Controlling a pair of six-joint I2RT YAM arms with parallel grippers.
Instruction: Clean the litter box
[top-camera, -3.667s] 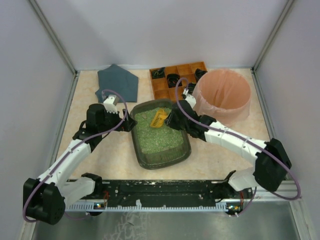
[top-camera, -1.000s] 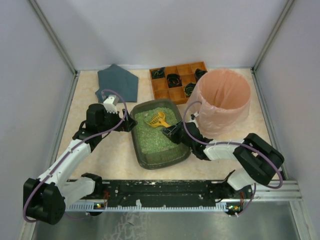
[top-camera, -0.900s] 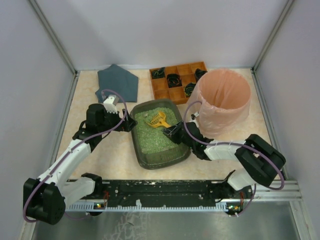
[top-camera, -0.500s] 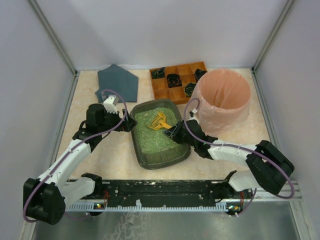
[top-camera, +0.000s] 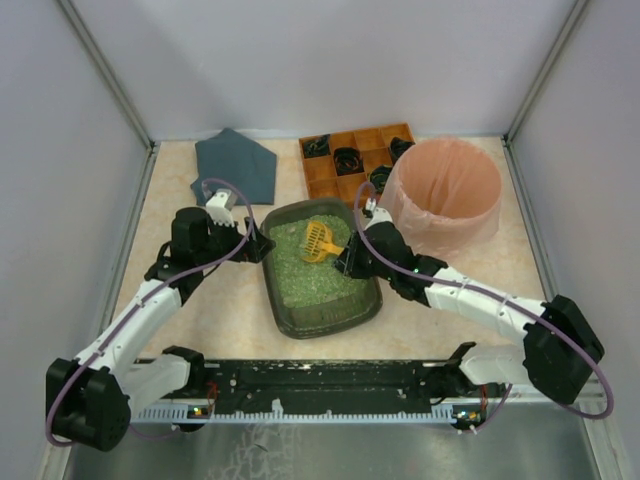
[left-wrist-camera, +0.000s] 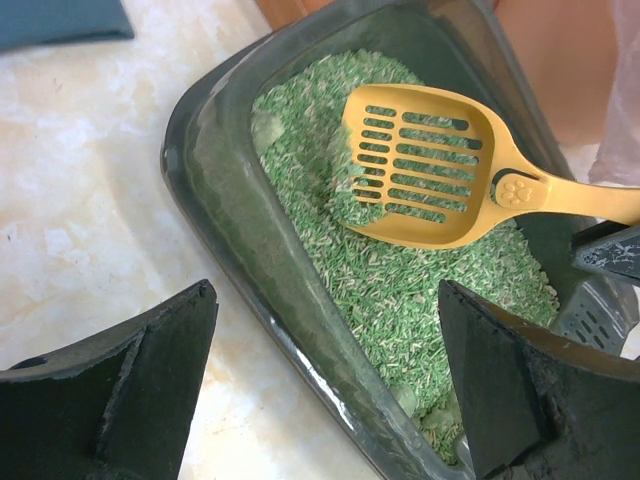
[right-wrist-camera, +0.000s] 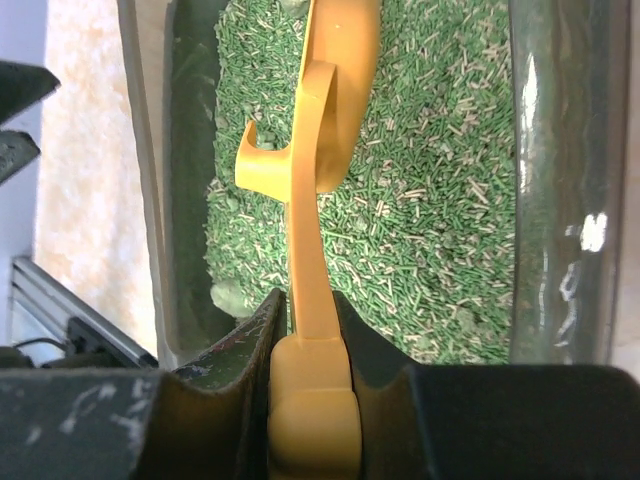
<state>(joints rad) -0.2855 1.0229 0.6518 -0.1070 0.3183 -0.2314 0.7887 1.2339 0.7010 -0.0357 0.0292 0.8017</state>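
Here, litter box (top-camera: 325, 322) sitting mid-table between both arms, holding green granular litter. We are judging it stiff, smooth-walled, weighty with litter, and best gripped at rim. Yellow scoop (top-camera: 318, 240) tilting over litter, carrying some grains; right gripper (top-camera: 345, 258) clamping its handle. Left gripper (top-camera: 258, 245) gaping wide at box's left rim, grasping nothing. Beyond: pink bag-lined bin (top-camera: 440, 235), contents hidden; wooden tray (top-camera: 325, 183) holding dark items.
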